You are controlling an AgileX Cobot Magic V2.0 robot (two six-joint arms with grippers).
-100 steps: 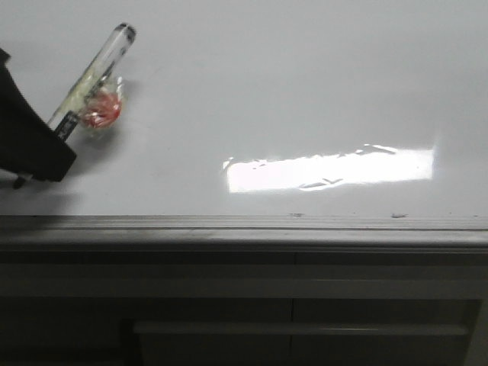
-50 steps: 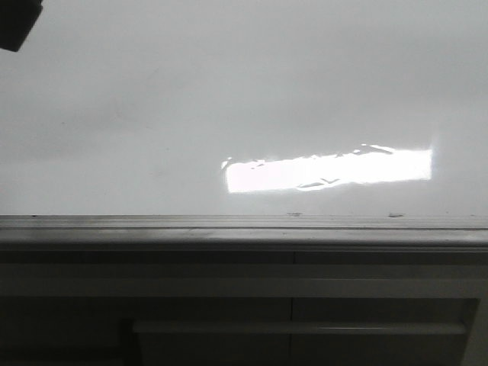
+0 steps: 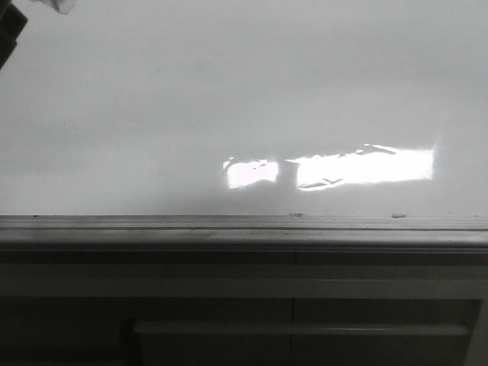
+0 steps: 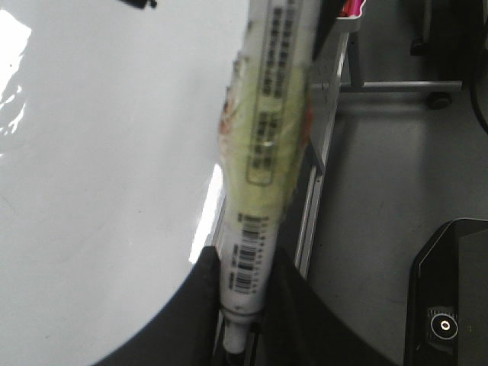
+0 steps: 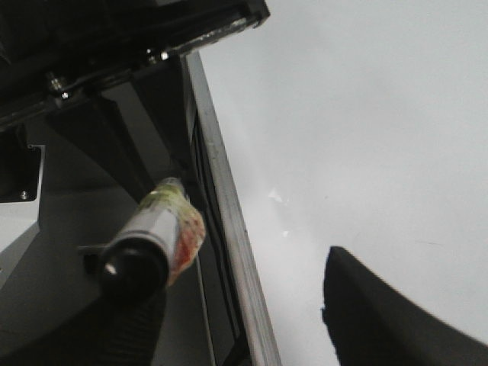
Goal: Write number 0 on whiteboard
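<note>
Since half a second ago, the dark corner of the left arm [image 3: 8,34] in the front view is sitting lower at the top left edge, with a pale scrap just beside it. The bright reflection band on the whiteboard [image 3: 252,107] is now being split by a dark gap, where earlier it ran unbroken. A second ago the marker was held in plain sight over the board's left part; it is now out of the front view.

In the left wrist view, the left gripper [image 4: 242,305] is clamping its jaws on the marker [image 4: 263,152], which is pointing out over the board's grey rail [image 4: 324,145].

In the right wrist view, the right gripper [image 5: 252,305] is showing one dark finger [image 5: 389,313] over the board, with the same marker [image 5: 149,240] beside the rail; its jaws are not gripping that marker.

No drawn 0 is showing anywhere on the board.
</note>
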